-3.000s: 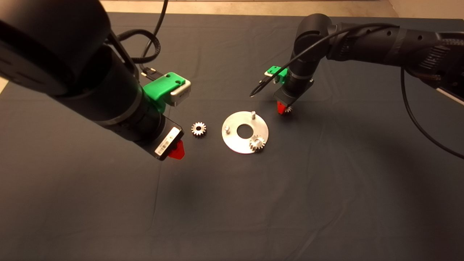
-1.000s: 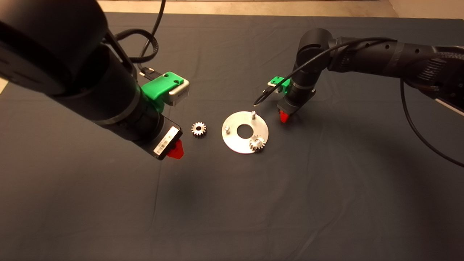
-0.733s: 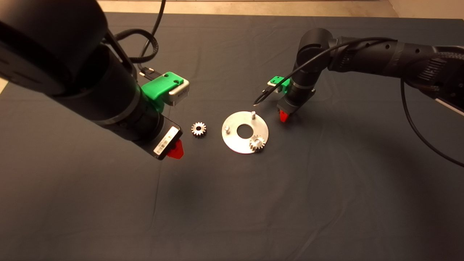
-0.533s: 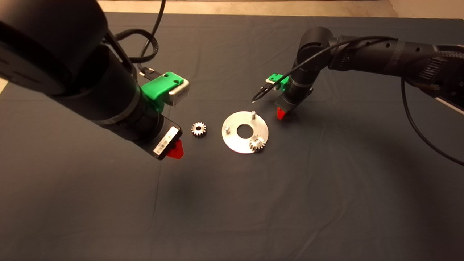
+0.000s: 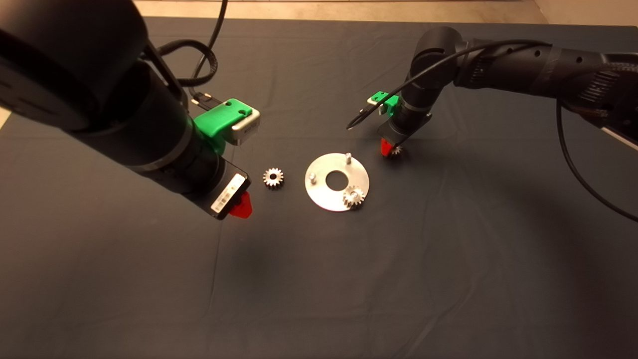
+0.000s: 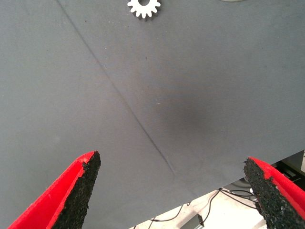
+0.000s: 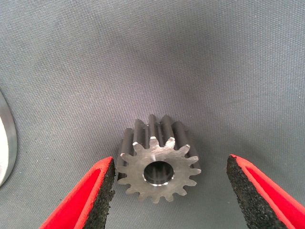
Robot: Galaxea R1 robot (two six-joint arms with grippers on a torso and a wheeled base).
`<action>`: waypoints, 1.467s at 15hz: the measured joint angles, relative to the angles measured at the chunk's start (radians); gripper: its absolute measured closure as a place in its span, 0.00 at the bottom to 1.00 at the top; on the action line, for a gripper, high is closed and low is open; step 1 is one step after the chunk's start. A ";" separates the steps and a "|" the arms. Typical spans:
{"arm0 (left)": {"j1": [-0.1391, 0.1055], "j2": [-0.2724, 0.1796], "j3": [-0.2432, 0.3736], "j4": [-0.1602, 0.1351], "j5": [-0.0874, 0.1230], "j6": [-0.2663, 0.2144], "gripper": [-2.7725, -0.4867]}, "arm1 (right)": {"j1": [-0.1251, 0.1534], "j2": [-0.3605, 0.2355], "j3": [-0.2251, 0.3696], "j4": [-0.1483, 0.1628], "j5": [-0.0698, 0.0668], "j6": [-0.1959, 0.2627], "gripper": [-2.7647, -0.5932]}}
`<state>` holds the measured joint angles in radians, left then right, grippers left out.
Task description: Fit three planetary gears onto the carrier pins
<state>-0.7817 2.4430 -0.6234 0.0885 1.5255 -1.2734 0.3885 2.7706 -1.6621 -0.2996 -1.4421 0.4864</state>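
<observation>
While the left gripper (image 6: 174,191) hangs spread over the mat (image 5: 349,279), the right gripper (image 7: 169,191) straddles a planetary gear (image 7: 159,164), fingers apart.

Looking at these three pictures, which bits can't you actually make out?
- Head view: the right gripper hides most of the gear under it.
- Left wrist view: the loose gear is cut off by the picture's edge.
- Right wrist view: only a sliver of the disc shows; the edge cuts off the rest.

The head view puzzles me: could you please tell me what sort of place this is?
Probably a robotics lab bench: a dark mat holds a metal disc and loose gear, with cables on the floor beyond.
</observation>
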 joint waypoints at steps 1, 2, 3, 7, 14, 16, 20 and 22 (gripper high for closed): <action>0.000 0.000 0.000 0.000 0.000 0.000 0.26 | 0.000 0.000 0.000 0.000 0.000 0.000 0.48; 0.000 0.000 0.000 0.000 0.000 0.000 0.26 | 0.000 0.000 0.000 0.000 0.000 0.000 0.48; 0.000 0.000 0.000 0.000 0.000 0.000 0.26 | 0.000 0.000 0.000 0.000 0.000 0.000 0.50; 0.000 0.000 0.000 0.000 0.000 0.000 0.26 | 0.000 0.003 0.000 0.000 -0.001 0.000 0.55; 0.000 0.000 0.000 0.000 0.000 0.000 0.26 | 0.000 0.004 0.002 0.001 -0.006 0.001 0.64; 0.000 -0.006 0.000 0.000 0.000 0.000 0.26 | -0.001 0.004 0.003 0.001 -0.006 0.001 0.68; 0.000 -0.008 0.000 0.000 0.000 0.000 0.26 | -0.001 0.005 0.003 0.001 -0.021 0.002 0.71; 0.000 -0.008 0.000 0.000 0.000 0.000 0.26 | -0.001 0.005 0.003 0.001 -0.023 0.001 0.71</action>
<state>-0.7817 2.4347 -0.6234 0.0889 1.5255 -1.2734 0.3877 2.7753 -1.6587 -0.2983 -1.4653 0.4877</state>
